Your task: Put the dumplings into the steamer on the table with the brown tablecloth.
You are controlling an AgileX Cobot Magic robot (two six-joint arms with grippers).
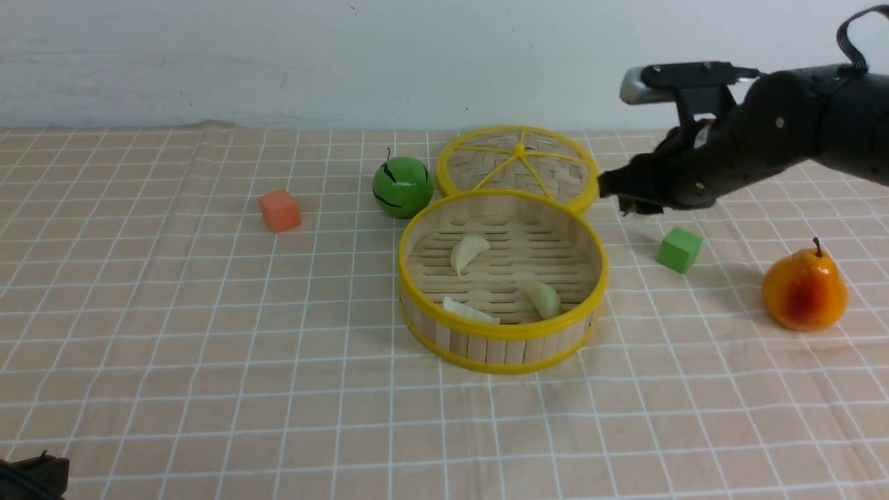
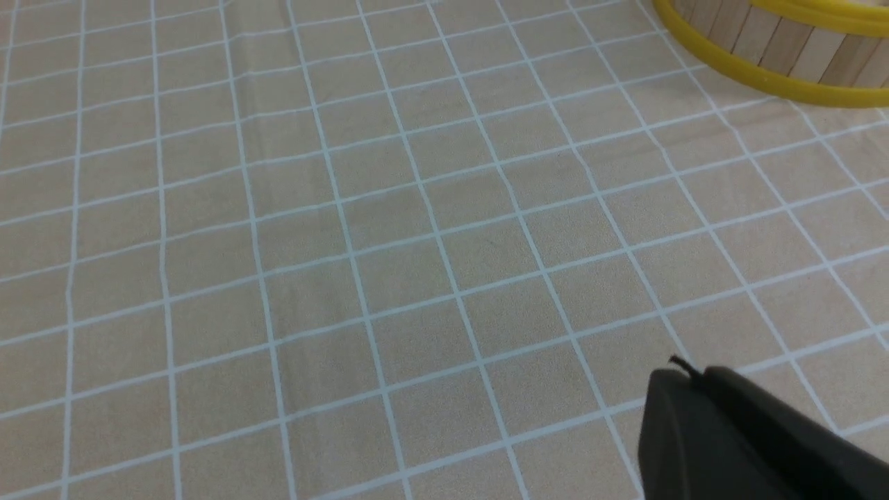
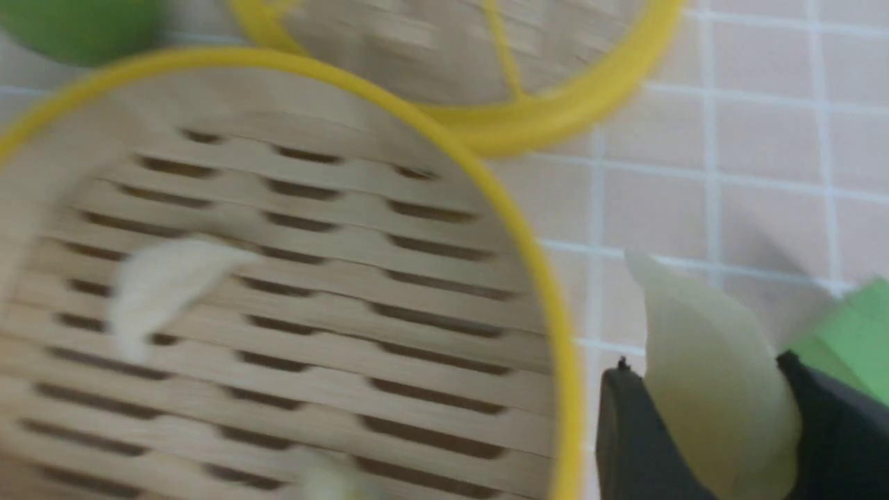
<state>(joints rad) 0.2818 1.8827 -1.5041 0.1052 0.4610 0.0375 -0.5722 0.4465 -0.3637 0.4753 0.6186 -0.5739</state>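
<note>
Right wrist view: one dumpling (image 3: pixel 715 389) is clamped between the jaws of the right gripper (image 3: pixel 701 362), outside the steamer (image 1: pixel 503 330) rim at its 2 o'clock. Three dumplings (image 1: pixel 469 252) (image 1: pixel 470 312) (image 1: pixel 545 300) are seen lying on the slatted floor at 10, 7 and 4 o'clock. The left gripper (image 2: pixel 701 378) is closed and empty over the brown tablecloth (image 2: pixel 347 243).
</note>
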